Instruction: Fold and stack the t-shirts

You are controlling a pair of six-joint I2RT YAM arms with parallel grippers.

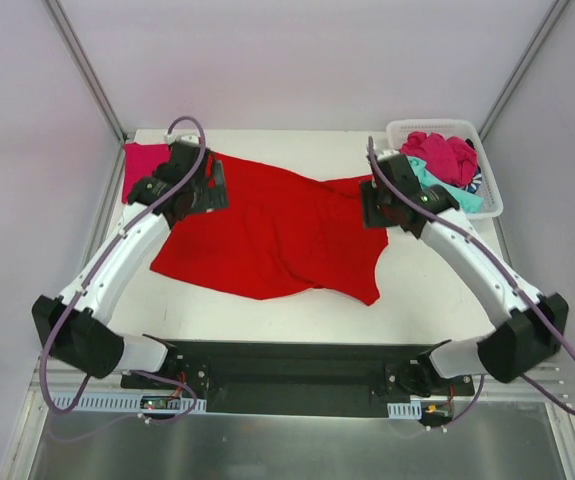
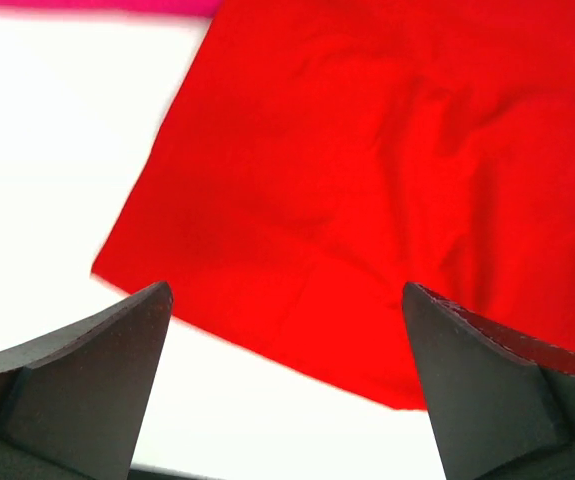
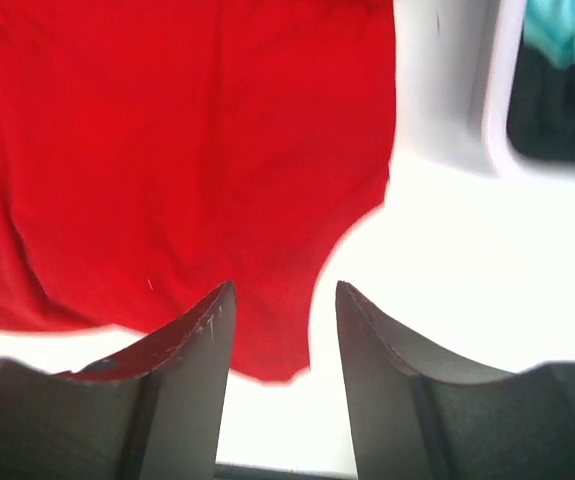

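The large bright red cloth t-shirt lies spread flat. The left gripper gapes wide above it; the right gripper stands partly open, apparently empty.

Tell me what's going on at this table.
Two robot arms are working through a batch of t-shirts. A large red t-shirt lies spread but rumpled across the table, not yet folded. The left gripper hovers over its left part with fingers wide apart. The right gripper hovers over its right edge, fingers also apart. Neither holds cloth. A pink t-shirt lies at the far left corner, and more shirts sit in the white basket at the far right.
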